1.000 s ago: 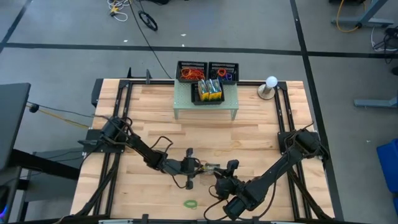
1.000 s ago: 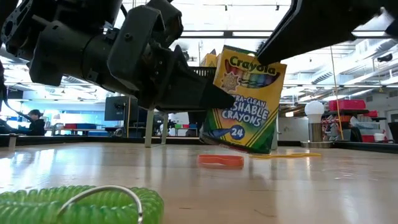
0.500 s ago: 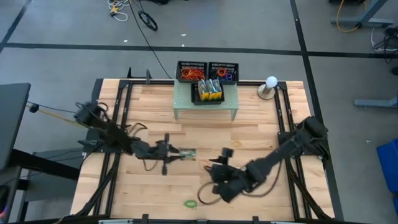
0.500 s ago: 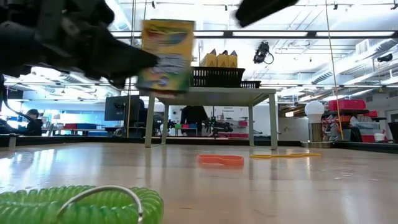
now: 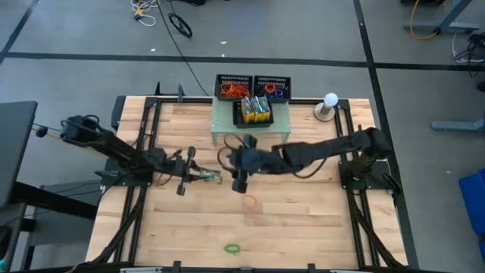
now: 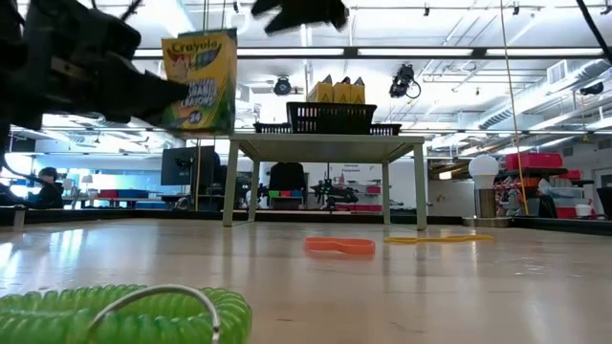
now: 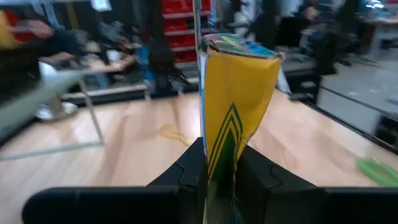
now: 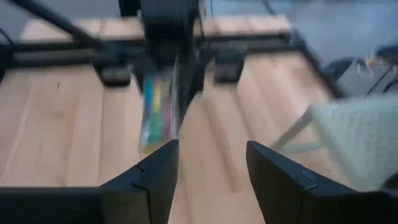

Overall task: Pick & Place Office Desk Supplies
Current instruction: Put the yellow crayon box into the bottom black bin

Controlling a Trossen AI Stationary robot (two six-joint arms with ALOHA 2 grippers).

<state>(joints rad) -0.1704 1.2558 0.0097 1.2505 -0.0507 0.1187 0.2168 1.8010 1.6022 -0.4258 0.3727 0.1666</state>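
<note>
- Left claw (image 7: pixel 219 168) clamped on a yellow-and-green cardboard crayon box (image 7: pixel 233 99), held aloft.
- Right claw (image 8: pixel 208 168) fingers apart, empty.
- Orange rubber-band loop (image 6: pixel 339 246) and green coiled loop (image 5: pixel 232 248) remain on the wooden surface (image 5: pixel 303 220); other boxes (image 5: pixel 256 108) already trayed.

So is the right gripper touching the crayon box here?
Apart. The right wrist view shows the right gripper with open fingers and bare table between them; the crayon box hangs farther off, clamped in the left gripper.
</note>
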